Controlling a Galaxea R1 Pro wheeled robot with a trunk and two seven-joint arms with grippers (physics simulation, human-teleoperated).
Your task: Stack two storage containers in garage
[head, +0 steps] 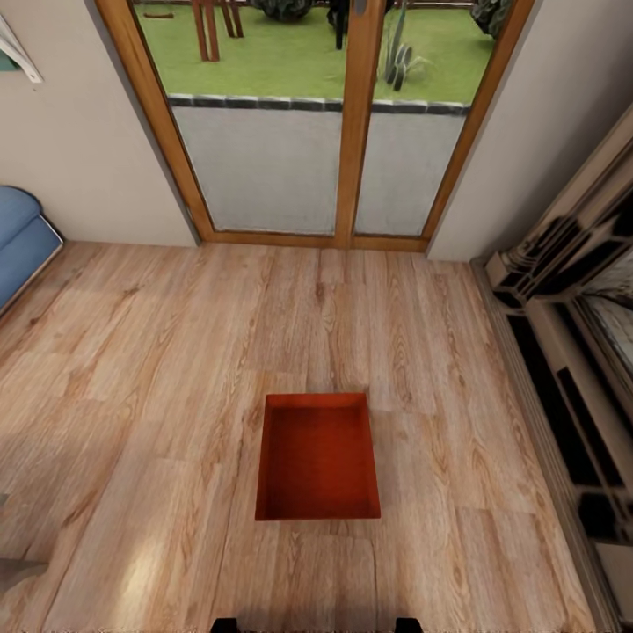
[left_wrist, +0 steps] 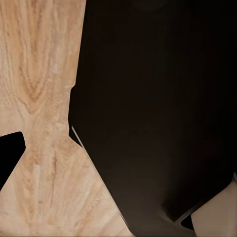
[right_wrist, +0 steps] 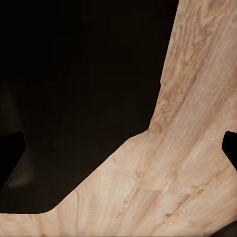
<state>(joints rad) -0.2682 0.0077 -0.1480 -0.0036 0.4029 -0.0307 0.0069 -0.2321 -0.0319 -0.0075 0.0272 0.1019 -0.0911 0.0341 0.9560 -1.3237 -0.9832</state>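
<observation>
Head view puts one red-orange rectangular open-top storage container (head: 318,457) on the light wood plank floor (head: 132,369) straight ahead of me, well short of the wood-framed glass doors (head: 325,123). Both wrist cameras look past dark robot bodywork at planks, so I cannot tell how either gripper's fingers stand. My worry is reaching down blind: a finger could catch the thin wall and shove the bin away.

The blue sofa (head: 22,246) is chopped off at the head view's left edge, the dark fireplace (head: 580,352) at the right. Both wrist views are mostly blocked by my own black bodywork.
</observation>
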